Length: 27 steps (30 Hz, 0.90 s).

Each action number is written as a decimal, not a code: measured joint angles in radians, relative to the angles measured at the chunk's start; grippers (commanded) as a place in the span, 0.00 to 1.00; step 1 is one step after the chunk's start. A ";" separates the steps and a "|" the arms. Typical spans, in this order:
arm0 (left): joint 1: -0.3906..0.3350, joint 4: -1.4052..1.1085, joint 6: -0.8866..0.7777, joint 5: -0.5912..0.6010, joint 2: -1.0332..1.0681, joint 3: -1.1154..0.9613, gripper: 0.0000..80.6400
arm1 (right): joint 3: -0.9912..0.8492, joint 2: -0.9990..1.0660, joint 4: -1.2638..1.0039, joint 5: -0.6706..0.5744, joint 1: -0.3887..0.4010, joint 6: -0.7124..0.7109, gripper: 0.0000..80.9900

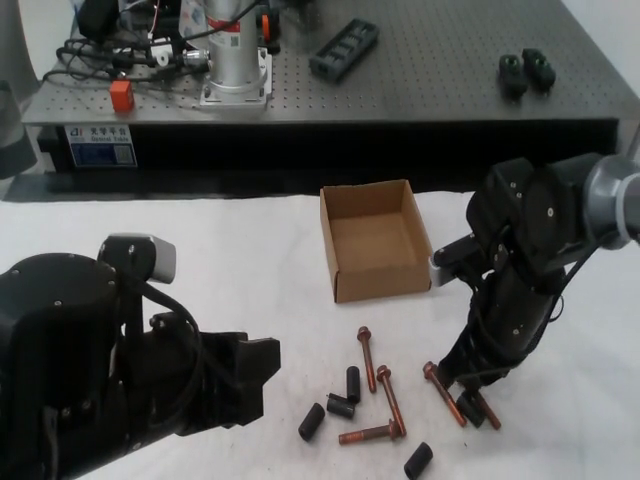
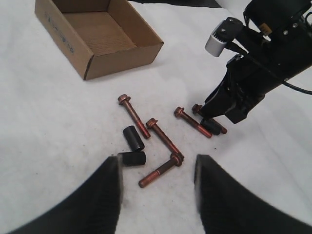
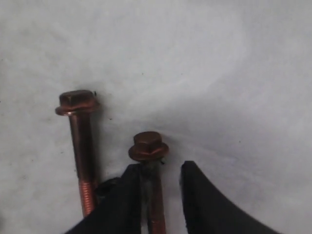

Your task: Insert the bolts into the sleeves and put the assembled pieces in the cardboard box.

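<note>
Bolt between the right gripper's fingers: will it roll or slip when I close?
The bolt looks rigid metal, unlikely to flex. Its round shank may roll if one finger touches first, though the flanged head probably limits that. Gripped near the head by the right gripper, it may pivot.

Coppery metal bolts (image 2: 134,117) w/ sheen, matt blk sleeves (image 2: 133,138), cardboard box (image 2: 124,59), cloth (image 2: 48,126).

my desk (image 1: 200,225) lies under white cloth; behind it a grey holed platform (image 1: 430,80) carries cables (image 1: 90,55), an orange block (image 1: 121,95) and a black tray (image 1: 344,48).
</note>
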 measured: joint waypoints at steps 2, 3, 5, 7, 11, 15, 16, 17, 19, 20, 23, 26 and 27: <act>0.000 0.000 0.000 0.000 0.000 0.000 0.43 | 0.000 0.012 0.003 0.000 0.000 0.000 0.27; 0.000 0.000 0.000 0.000 0.000 0.000 0.43 | -0.003 0.012 0.003 0.000 0.000 0.000 0.27; 0.000 0.000 0.000 0.000 0.000 0.000 0.43 | -0.003 0.015 0.001 0.000 0.000 0.000 0.27; 0.000 0.000 0.003 0.000 0.000 0.000 0.43 | -0.003 0.017 0.001 0.000 0.000 0.000 0.26; 0.000 0.000 0.029 0.000 0.000 0.000 0.43 | -0.008 0.023 -0.011 0.000 0.000 0.000 0.12; 0.000 0.009 0.041 0.043 0.043 -0.030 0.43 | -0.008 0.016 -0.024 -0.013 -0.002 0.000 0.02; 0.000 0.010 0.053 0.054 0.067 -0.046 0.43 | -0.008 0.009 -0.028 -0.020 -0.006 0.000 0.02; 0.000 0.010 0.070 0.063 0.071 -0.062 0.43 | -0.008 0.009 -0.028 -0.027 -0.006 0.002 0.02; 0.000 0.015 0.092 0.069 0.117 -0.082 0.43 | -0.006 -0.016 -0.032 -0.052 -0.013 0.013 0.02; 0.000 0.030 0.118 0.071 0.148 -0.106 0.43 | -0.006 -0.019 -0.031 -0.052 -0.013 0.015 0.02; 0.000 0.104 0.175 0.081 0.220 -0.170 0.43 | -0.006 -0.073 -0.019 -0.079 -0.024 0.022 0.02; -0.002 0.226 0.256 0.097 0.304 -0.261 0.43 | -0.003 -0.133 -0.011 -0.098 -0.035 0.023 0.02; -0.003 0.278 0.293 0.101 0.342 -0.311 0.43 | 0.004 -0.160 -0.011 -0.104 -0.038 0.028 0.02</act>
